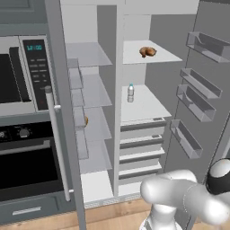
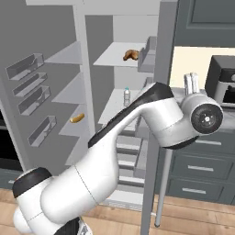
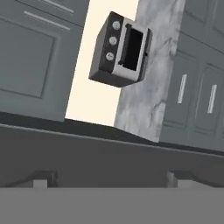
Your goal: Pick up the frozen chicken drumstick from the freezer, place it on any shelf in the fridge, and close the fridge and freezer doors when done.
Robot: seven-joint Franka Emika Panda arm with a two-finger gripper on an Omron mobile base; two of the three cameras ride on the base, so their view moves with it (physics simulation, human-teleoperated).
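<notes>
Brown and lumpy, the chicken drumstick point(image 1: 147, 52), as I judged it to be, lay on the white top shelf point(image 1: 168, 56) of the fridge compartment, at about one o'clock in the left base view. A clear water bottle point(image 1: 130, 93) stood on the shelf below it. A smaller orange-brown lump point(image 2: 77, 118) sat on a freezer shelf, towards nine o'clock in the right base view. I could not rule out that this was the drumstick instead, because both were too small to tell apart with certainty.

Both the tall grey fridge door point(image 2: 166, 46) and the grey freezer door point(image 1: 58, 67) stood wide open. If the top-shelf item was the drumstick, I reckoned only the door closing was left.

My claw point(image 2: 191, 80) was spread as wide as it goes and held nothing. It pointed up towards twelve o'clock, just beyond the fridge door's outer side. Its camera looked past a dark edge close in front at a black and silver toaster oven point(image 3: 120, 50) on a marbled grey counter point(image 3: 151, 92).

The risks I saw were these:

- My elbow was bent round the door edge, so a hard sweep could jam the arm between the door and the cabinet.
- A glancing push with open fingers could slide off the panel and leave the door ajar.
- If I had named the wrong lump, I would be shutting up a job undone.
</notes>
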